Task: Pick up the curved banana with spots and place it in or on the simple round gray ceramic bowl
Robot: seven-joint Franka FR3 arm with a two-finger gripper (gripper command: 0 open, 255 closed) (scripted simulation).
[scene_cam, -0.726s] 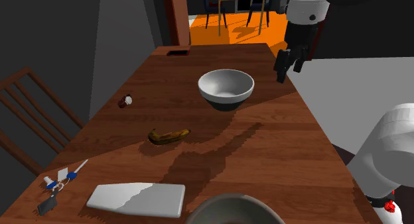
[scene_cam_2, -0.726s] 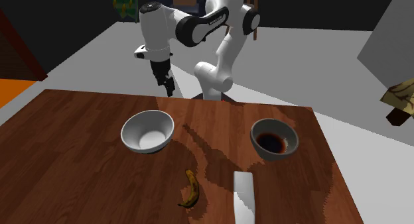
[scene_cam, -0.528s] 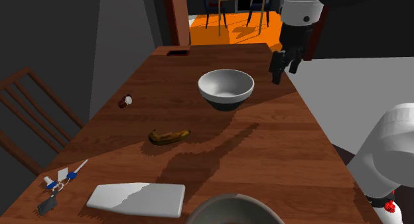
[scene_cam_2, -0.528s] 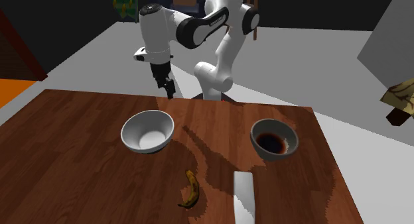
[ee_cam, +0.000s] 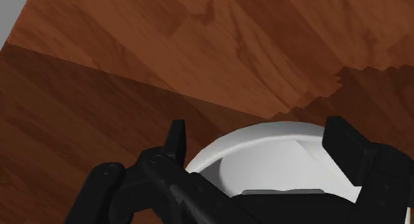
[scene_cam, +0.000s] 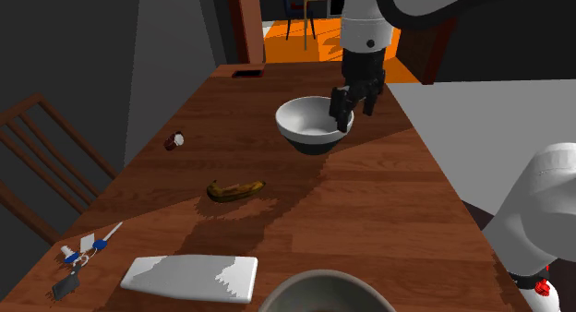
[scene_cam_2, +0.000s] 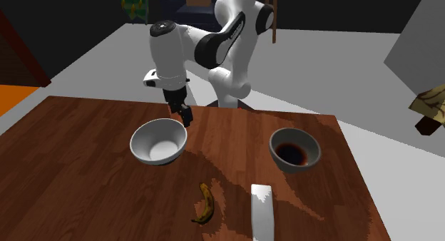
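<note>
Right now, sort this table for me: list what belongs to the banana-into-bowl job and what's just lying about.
Job: spotted banana, gray round bowl, open gripper by the white bowl.
Lying about: white bowl, white flat slab, small dark-and-white object, small blue-and-white clutter.

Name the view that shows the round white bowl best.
Second exterior view: the round white bowl shows almost whole, inside visible. In the shoulder view the black end effector overlaps its rim; the wrist view crops it.
</note>
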